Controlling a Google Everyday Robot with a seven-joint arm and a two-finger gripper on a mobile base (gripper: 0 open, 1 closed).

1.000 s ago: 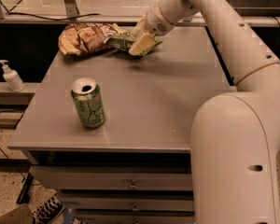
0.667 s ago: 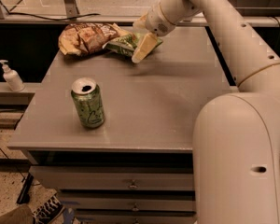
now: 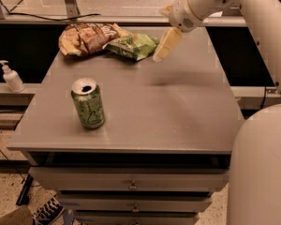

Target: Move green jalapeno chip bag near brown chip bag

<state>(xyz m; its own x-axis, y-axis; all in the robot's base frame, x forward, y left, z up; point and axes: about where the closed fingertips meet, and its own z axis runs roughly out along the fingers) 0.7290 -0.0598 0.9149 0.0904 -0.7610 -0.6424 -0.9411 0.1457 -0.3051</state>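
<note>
Grey desk (image 3: 178, 107) is carrying the green jalapeno chip bag (image 3: 132, 46), which is touching the brown chip bag (image 3: 86, 37). The gripper (image 3: 166, 43) is hovering just beside, jaws open and empty, probably because the placing is done.

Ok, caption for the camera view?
The green jalapeno chip bag lies beside the brown chip bag on the table, gripper hovering close by.

Two bags at the far edge: one brown chip bag (image 3: 86, 37), one green jalapeno chip bag (image 3: 133, 46). One green soda can (image 3: 88, 103) front-left. One gripper (image 3: 167, 42) above the far edge.
</note>
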